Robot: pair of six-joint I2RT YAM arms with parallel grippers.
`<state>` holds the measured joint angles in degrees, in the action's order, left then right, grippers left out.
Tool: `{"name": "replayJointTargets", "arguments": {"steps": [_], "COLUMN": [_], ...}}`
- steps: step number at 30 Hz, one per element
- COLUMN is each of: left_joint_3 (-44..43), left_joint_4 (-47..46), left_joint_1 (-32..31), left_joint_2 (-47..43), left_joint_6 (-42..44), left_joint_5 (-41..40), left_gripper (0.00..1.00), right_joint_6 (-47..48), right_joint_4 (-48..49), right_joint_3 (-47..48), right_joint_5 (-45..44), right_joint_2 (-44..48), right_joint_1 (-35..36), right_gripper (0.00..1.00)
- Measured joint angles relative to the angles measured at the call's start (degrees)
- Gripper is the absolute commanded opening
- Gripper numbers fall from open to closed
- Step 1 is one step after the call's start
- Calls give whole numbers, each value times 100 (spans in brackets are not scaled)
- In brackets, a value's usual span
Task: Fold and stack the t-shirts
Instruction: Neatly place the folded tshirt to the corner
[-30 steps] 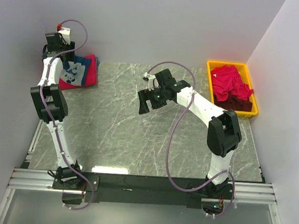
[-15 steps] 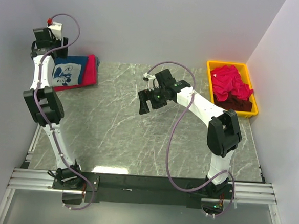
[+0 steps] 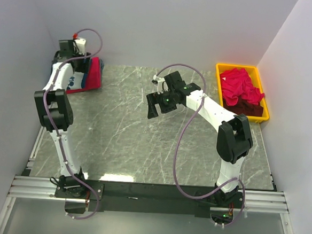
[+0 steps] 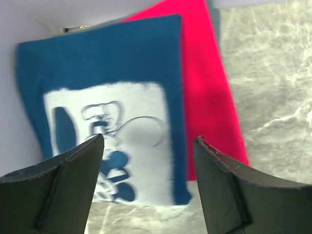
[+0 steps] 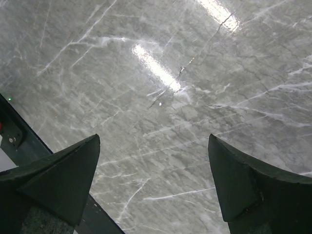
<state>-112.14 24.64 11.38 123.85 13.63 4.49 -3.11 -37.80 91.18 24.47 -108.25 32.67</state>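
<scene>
Being stretched over the middle of the table, the right arm point(image 3: 210, 113) is being held low above bare stone. The right gripper point(image 5: 153, 139) is being presented wide apart with nothing between its fingers, probably in readiness for fetching another garment. The left arm point(image 3: 52, 110) is being extended into the far left corner, where the left gripper point(image 4: 148, 144) is being hung just above the stack point(image 3: 89, 75), its fingers spread and gripping nothing; the pose is being read as a clearing or checking of a finished fold. At the far right the yellow bin point(image 3: 218, 81) is being used as the store for the unfolded t-shirts: rumpled red-pink shirts point(image 3: 241, 85) are being heaped over a dark maroon shirt point(image 3: 250, 108), so most of the folding is being judged as not yet done. In the stack, the folded navy shirt point(image 4: 122, 63) is being carried print-up on a folded red-pink shirt point(image 4: 204, 97), whose edge is being shown along the table side. The work is being done on a glossy grey marbled table point(image 3: 122, 141), on which lamp glare is being reflected, and the space is being closed in by plain pale walls point(image 3: 178, 22).
</scene>
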Motion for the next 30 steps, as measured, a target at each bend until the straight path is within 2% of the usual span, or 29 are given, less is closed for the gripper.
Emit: {"name": "replayJointTargets", "arguments": {"steps": [1,3,4,11,20,30], "left_joint_3": [20,20,20,-177,-319,-367], "left_joint_4": [-13,-85,-127,-317,-498,-636], "left_joint_1": [-90,-245,-321,-656,-715,-673], "left_joint_2": [42,103,142,723,1237,1250], "left_joint_6": [-4,2,22,96,426,623], "left_joint_5": [-118,-393,-542,-1515,-2358,-2564], "left_gripper": [80,92,92,84,70,68], "right_joint_6": [2,0,0,-7,-50,-72], "right_joint_4": [0,2,0,2,4,11], "right_joint_3": [0,0,0,0,0,0], "right_joint_5": [0,2,2,31,92,201], "right_joint_2": [0,0,0,-4,-118,-118], "right_joint_1": [-4,-4,-4,-33,-107,-109], "right_gripper": [98,98,98,98,98,98]}}
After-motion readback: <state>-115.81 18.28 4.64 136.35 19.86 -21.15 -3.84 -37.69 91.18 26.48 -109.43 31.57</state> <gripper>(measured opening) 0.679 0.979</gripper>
